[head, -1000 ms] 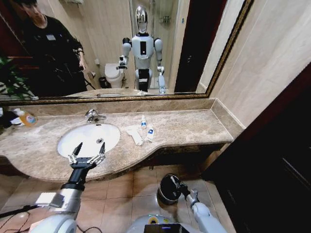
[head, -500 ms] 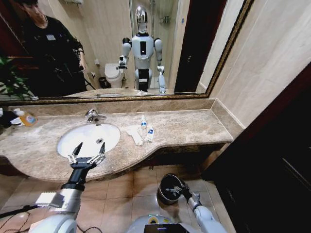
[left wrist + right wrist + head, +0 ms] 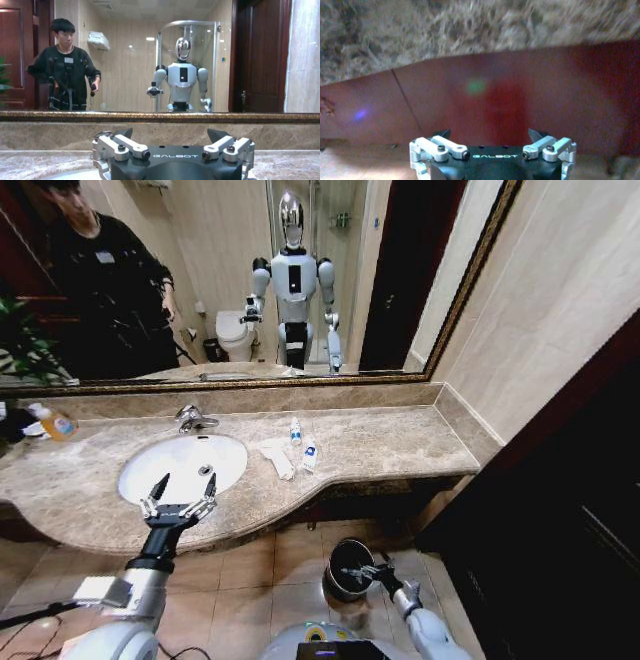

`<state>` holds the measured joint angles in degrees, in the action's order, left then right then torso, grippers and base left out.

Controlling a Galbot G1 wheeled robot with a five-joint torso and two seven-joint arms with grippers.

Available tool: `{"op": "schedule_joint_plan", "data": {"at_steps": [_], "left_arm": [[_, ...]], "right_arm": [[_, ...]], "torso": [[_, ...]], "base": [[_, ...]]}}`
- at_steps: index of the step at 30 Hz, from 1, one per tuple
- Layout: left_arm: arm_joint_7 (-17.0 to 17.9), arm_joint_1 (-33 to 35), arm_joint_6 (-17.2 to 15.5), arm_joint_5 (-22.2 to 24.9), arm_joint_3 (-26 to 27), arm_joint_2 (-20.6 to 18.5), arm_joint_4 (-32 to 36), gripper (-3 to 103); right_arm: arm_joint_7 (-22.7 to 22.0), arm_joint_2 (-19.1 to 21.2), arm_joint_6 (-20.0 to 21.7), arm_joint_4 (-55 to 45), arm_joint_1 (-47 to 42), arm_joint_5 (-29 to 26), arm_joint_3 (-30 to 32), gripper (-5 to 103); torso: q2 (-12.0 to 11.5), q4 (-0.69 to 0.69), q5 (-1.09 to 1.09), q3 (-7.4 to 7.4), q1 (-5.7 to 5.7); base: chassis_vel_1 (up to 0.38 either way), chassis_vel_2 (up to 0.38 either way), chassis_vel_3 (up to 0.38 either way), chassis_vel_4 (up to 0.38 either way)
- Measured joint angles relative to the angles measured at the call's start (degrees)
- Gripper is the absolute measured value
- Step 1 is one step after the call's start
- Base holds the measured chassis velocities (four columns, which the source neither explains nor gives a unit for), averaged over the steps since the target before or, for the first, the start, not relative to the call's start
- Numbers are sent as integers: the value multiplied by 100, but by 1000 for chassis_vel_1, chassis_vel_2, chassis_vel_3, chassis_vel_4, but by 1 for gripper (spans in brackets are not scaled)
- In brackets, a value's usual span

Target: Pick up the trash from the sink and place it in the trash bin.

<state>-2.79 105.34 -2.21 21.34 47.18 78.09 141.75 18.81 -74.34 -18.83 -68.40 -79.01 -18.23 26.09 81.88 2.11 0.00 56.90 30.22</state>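
While your left gripper (image 3: 180, 498) hangs over the front edge of the sink (image 3: 150, 470), its two dark fingertips stand wide apart and hold nothing. From its own wrist camera you see the same spread jaws, with the word GALBOT printed in pale letters across the black body of the gripper (image 3: 170, 135), and beyond it the marble backsplash and the mirror (image 3: 150, 56).

Your right gripper (image 3: 362, 571) is down low over the floor tiles, at the silver rim of the trash bin (image 3: 343, 555), which sits on the floor below the counter's front edge. Its wrist camera shows GALBOT on that body too, with the fingertips parted and empty — they face the dark red cabinet panel (image 3: 520, 93) under the marble counter edge.

You can see the trash on the marble counter (image 3: 390, 442) just to the right of the basin, not in it: the crumpled white paper (image 3: 277, 453) lies nearest the bowl, and the two tiny clear bottles (image 3: 303, 442) with blue labels lie beside it — their label text is too small to read. An orange bottle (image 3: 55, 423) with a white top stands at the counter's far left.
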Motion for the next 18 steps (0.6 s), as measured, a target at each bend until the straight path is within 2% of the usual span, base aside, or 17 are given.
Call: {"op": "schedule_joint_plan", "data": {"at_steps": [6,12,15,18], "left_arm": [[0,0,0,0,0,0,-1,100],[0,0,0,0,-1,0,0,100],[-1,0,0,0,-1,0,0,100],[0,0,0,0,-1,0,-1,100]], "right_arm": [[-137,246,155,-1064,-498,-526,192,100],[-159,321,796,-2915,-982,-953,789,100],[-277,416,946,-3430,-1015,-1022,850,100],[-506,623,1272,-4189,-941,-1147,795,100]], "torso": [[0,0,1,0,0],[0,-1,0,0,0],[0,0,-1,0,0],[0,-1,0,0,0]], "base": [[0,0,0,0],[0,0,0,0],[0,0,0,0],[0,0,0,0]]}}
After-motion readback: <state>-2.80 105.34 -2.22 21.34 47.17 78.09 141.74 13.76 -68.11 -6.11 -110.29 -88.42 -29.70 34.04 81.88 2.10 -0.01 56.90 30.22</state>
